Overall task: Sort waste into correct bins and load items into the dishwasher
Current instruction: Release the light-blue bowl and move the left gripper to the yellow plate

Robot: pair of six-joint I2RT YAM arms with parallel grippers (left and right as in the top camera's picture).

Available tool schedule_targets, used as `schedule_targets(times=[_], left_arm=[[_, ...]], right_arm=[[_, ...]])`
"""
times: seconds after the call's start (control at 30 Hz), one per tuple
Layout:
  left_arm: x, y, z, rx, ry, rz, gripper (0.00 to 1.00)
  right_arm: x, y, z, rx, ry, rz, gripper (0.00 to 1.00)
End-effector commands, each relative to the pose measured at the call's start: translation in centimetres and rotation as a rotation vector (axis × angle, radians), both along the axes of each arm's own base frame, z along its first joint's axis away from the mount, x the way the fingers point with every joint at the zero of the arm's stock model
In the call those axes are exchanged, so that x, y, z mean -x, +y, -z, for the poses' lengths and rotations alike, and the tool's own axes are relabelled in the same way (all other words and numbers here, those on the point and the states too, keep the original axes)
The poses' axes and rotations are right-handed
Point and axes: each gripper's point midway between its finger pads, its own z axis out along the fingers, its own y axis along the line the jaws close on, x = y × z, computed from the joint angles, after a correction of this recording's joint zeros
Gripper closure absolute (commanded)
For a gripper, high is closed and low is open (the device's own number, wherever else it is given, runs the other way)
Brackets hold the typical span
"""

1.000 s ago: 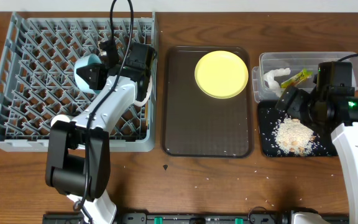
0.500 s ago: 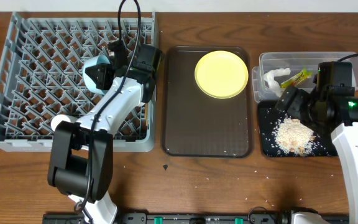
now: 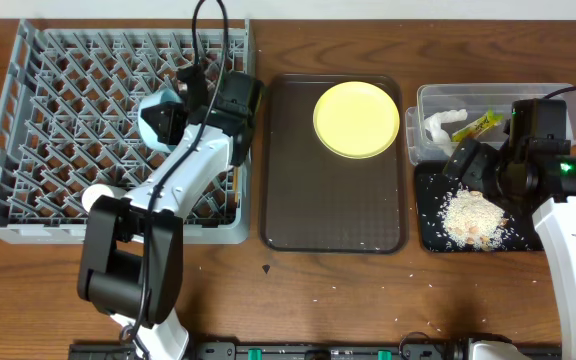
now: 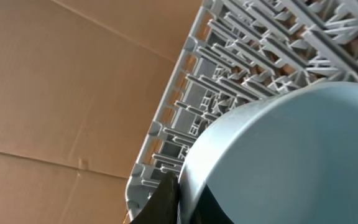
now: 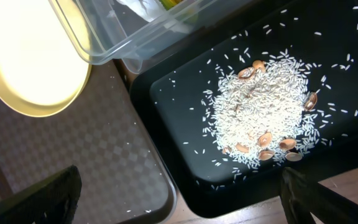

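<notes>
My left gripper point(image 3: 168, 110) is shut on the rim of the light blue bowl point(image 3: 152, 112) and holds it tilted over the grey dish rack point(image 3: 28, 150). In the left wrist view the bowl point(image 4: 291, 155) fills the lower right, with a black finger point(image 4: 163, 202) on its rim. My right gripper point(image 3: 473, 165) is open and empty above the black tray point(image 3: 428, 225), which holds rice scraps point(image 3: 473, 218). The clear tub point(image 3: 558, 95) holds white paper point(image 3: 440, 125) and the snack wrapper point(image 3: 478, 124). The yellow plate point(image 3: 356, 119) lies on the brown tray point(image 3: 318, 190). A white cup point(image 3: 95, 196) sits in the rack.
Loose rice grains lie on the wood point(image 3: 413, 330) in front of the trays. In the right wrist view the scraps point(image 5: 263, 118), plate point(image 5: 30, 56) and tub corner point(image 5: 129, 37) show below the open fingers. Chopsticks and white bowl are not seen.
My left gripper has carried the blue bowl a little to the right. The right arm has not moved.
</notes>
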Motion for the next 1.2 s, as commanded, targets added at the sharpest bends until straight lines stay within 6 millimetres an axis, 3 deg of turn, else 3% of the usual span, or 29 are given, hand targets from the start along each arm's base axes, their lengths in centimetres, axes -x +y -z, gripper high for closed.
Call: schedule_targets(times=[0.0,0.3,0.37,0.4,0.47,0.63,0.7,0.9,1.0,1.1,1.17], left_arm=[[-0.3,-2.5,4.1,0.163,0.094,0.092,0.92],[0.1,-2.7,4.2,0.143,0.127,0.098,0.87],[0.3,-2.7,4.2,0.14,0.141,0.098,0.76],[0.5,-2.9,4.3,0.135,0.155,0.104,0.62],[0.8,-3.6,4.2,0.127,0.175,0.121,0.47],[1.1,-6.1,2.1,0.141,0.128,0.191,0.36],[1.3,-8.0,0.5,0.201,0.087,0.251,0.34],[2.4,-12.9,-0.2,0.456,0.085,0.416,0.33],[2.9,-18.1,-0.2,0.674,0.102,0.576,0.33],[3.3,-24.6,0.4,0.936,0.143,0.755,0.34],[3.4,-27.6,1.0,1.062,0.157,0.814,0.35]], right_arm=[[0.0,-0.2,-0.5,0.012,-0.016,0.005,0.01],[0.0,-0.2,-0.5,0.012,-0.017,0.005,0.01],[0.0,-0.2,-0.5,0.012,-0.016,0.005,0.01],[0.0,-0.2,-0.5,0.012,-0.016,0.005,0.01],[0.0,-0.2,-0.5,0.012,-0.016,0.005,0.01],[0.0,-0.2,-0.5,0.012,-0.017,0.005,0.01],[0.0,-0.2,-0.5,0.012,-0.017,0.005,0.01],[0.0,-0.2,-0.5,0.012,-0.017,0.005,0.01],[0.0,-0.2,-0.5,0.012,-0.016,0.005,0.01],[0.0,-0.2,-0.5,0.012,-0.017,0.005,0.01],[0.0,-0.2,-0.5,0.012,-0.016,0.005,0.01]])
